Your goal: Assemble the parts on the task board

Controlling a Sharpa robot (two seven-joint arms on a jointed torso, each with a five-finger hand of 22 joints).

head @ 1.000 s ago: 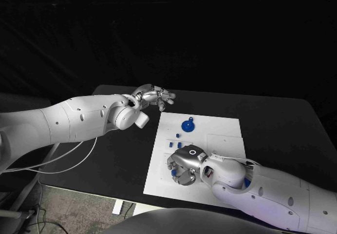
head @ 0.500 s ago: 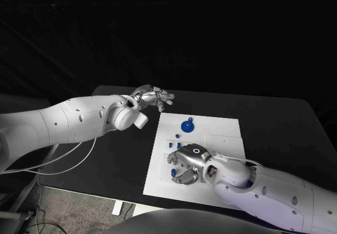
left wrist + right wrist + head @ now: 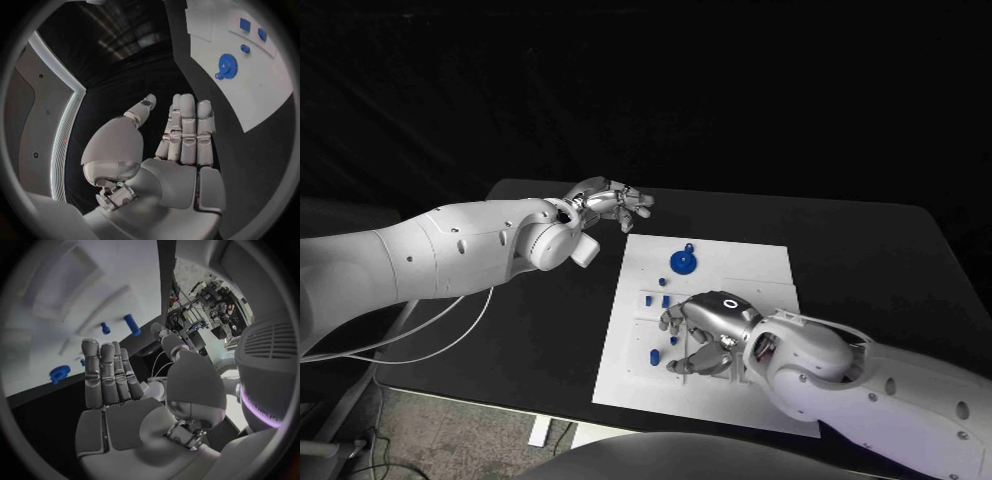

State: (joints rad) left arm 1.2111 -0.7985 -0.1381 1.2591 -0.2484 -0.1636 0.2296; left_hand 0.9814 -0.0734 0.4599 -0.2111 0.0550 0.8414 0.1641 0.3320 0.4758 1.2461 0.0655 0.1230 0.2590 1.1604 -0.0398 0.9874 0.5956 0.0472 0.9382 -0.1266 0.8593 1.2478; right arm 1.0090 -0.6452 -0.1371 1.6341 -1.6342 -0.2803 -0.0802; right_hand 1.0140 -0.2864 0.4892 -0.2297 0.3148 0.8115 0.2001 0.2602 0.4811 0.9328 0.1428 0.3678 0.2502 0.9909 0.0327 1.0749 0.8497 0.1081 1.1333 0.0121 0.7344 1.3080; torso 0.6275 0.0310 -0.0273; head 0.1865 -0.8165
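The white task board (image 3: 747, 270) lies mid-table. A blue gear (image 3: 682, 262) stands near its far left part, and small blue parts (image 3: 658, 298) lie nearer. Another small blue part (image 3: 655, 354) lies by my right hand (image 3: 704, 335), which hovers over the board's near left area. In the right wrist view that hand (image 3: 112, 385) is open with straight fingers, and two blue pegs (image 3: 132, 324) and the gear (image 3: 60, 373) lie beyond them. My left hand (image 3: 607, 203) hangs open over the black table beyond the board's far left corner. The left wrist view shows its fingers (image 3: 184, 130) straight, the gear (image 3: 227, 64) ahead.
The black table (image 3: 877, 250) surrounds the board, with bare room to the right and behind it. The board's right half (image 3: 769, 290) carries pale raised outlines. The table's front edge runs just below the board's near side.
My right hand has shifted slightly to the right over the board's near left area and turned, uncovering the small blue part at its left. The left hand has barely moved.
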